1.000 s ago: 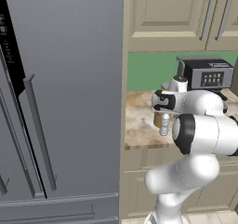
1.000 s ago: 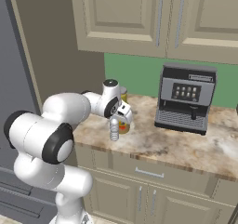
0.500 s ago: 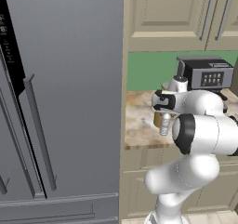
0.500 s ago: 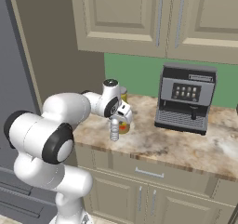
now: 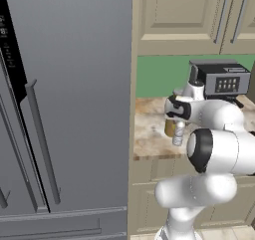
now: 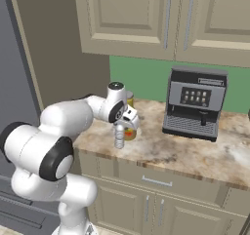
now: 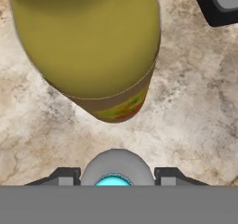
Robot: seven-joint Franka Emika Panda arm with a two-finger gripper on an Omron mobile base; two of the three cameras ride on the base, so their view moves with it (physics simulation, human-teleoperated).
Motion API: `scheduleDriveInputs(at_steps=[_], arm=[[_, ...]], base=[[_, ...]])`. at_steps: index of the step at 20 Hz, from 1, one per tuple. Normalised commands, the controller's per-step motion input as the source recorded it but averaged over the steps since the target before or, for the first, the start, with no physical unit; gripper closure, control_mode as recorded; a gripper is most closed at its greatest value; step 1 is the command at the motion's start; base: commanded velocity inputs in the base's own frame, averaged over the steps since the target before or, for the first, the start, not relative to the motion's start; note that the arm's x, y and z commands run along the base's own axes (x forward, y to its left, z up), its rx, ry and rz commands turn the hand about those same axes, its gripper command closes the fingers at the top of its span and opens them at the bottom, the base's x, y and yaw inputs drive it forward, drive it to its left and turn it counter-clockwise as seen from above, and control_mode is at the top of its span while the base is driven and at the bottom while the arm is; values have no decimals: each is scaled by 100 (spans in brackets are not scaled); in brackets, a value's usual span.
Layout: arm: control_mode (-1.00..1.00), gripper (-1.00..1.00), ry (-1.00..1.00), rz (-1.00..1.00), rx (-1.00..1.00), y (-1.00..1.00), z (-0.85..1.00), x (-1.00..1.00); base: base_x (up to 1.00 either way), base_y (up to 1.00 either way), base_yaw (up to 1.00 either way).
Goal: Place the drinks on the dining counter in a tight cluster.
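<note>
A small clear water bottle [image 6: 118, 137] with a blue cap stands upright near the front of a short marbled counter [image 6: 185, 151]. My gripper [image 6: 121, 127] comes down on it from above. In the hand view its dark fingertips [image 7: 69, 175] press both sides of the water bottle [image 7: 116, 169], so it is shut on it. Just behind stands the large amber-yellow bottle [image 7: 88, 46], also seen in the base views [image 5: 170, 128] [image 6: 130, 131], beside the water bottle [image 5: 178, 135] and my gripper [image 5: 178, 126]. The dining counter is out of view.
A dark coffee machine [image 6: 195, 102] [image 5: 221, 79] stands on the counter to the right, its corner in the hand view [image 7: 218, 2]. Beige cabinets [image 6: 146, 19] hang overhead. A tall grey fridge [image 5: 64, 109] walls off the left side.
The fingers have closed in on the water bottle. The arm and the water bottle have shifted slightly; the amber-yellow bottle keeps its place.
</note>
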Motion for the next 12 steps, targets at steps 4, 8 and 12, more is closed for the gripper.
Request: scheduleDriveInputs(at_steps=[4, 8, 12], arm=[[-100, 100, -9, 0, 0, 0, 67, -96], [-100, 100, -8, 0, 0, 0, 78, -89], [-100, 100, -5, 0, 0, 0, 58, -78]], base=[[0, 0, 0], [0, 0, 0], [0, 0, 0]])
